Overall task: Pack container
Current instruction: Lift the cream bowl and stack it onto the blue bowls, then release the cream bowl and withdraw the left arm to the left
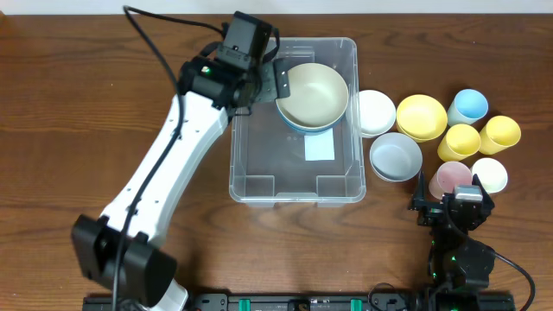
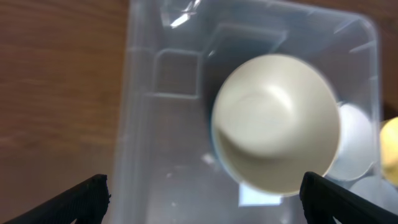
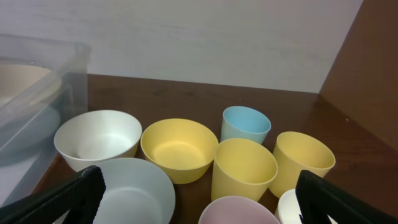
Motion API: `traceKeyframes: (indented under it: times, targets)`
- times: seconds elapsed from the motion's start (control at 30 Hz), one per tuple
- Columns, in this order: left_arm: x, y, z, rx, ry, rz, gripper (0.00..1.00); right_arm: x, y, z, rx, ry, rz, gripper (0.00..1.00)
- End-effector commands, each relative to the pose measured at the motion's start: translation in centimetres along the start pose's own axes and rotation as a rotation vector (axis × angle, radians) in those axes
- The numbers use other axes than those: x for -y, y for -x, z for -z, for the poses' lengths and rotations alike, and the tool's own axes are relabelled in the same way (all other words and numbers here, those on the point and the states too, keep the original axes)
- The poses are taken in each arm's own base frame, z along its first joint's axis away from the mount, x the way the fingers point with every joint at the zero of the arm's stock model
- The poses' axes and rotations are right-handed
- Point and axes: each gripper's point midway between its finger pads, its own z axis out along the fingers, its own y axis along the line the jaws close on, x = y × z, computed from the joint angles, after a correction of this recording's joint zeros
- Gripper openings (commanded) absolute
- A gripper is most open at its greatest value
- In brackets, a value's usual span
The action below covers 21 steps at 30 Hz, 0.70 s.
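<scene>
The clear container (image 1: pixel 259 164) stands mid-table with a white label (image 1: pixel 319 148) on its bottom. A cream bowl (image 1: pixel 314 93) sits nested in a blue bowl in its far right part. My left gripper (image 1: pixel 275 79) hovers over the container's far end, just left of the bowl. In the left wrist view the gripper (image 2: pixel 202 199) is open and empty above the container (image 2: pixel 155 124), with the cream bowl (image 2: pixel 277 121) ahead of it. My right gripper (image 1: pixel 454 203) is open and empty, at the front right, just in front of a pink cup (image 1: pixel 451 178).
Right of the container are a white bowl (image 1: pixel 375 112), a yellow bowl (image 1: pixel 421 117), a pale blue bowl (image 1: pixel 396 156), a blue cup (image 1: pixel 467 105), two yellow cups (image 1: pixel 460 141) (image 1: pixel 500 132) and a white cup (image 1: pixel 490 174). The right wrist view shows the same dishes, such as the yellow bowl (image 3: pixel 179 148).
</scene>
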Motion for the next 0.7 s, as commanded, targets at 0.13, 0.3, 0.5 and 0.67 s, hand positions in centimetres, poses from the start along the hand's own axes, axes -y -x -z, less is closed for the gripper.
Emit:
traceKeyframes:
  times: [0.13,0.3,0.5,0.67]
  targets:
    - [-11.2,1.3,4.4,0.077,0.477,-0.048,0.98,0.3,-0.1,0.0,-0.004,-0.016,-0.008,0.99]
    - [-17.8,2.8,5.6,0.1,0.617,0.081,0.98,0.3,-0.1,0.0,-0.004,-0.016,-0.008,0.99]
    - [-26.9,3.6,7.4,0.127,0.734,0.298,0.98,0.3,-0.1,0.0,-0.004,-0.016,-0.008,0.99]
    - [-34.0,2.0,9.6,0.105,0.84,0.457,0.98,0.3,-0.1,0.0,-0.004,-0.016,-0.008,0.99]
